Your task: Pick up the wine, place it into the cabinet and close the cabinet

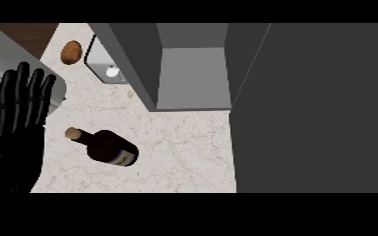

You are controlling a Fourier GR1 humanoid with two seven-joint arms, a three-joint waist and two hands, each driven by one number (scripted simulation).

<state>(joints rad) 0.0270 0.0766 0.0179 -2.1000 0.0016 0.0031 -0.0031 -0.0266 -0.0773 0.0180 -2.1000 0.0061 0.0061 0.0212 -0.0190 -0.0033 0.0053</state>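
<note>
Resting at left edge: left robot hand (21, 130), fingers spread, holding nothing; wine bottle (111, 148) beside.

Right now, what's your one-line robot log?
dark corked wine bottle: on beige counter, unheld | grey cabinet: open | black left hand: open, at left edge | right hand: unseen

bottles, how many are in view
1. The bottle is on the counter, right of the left hand, near the cabinet. Others may hide behind the cabinet.
</note>
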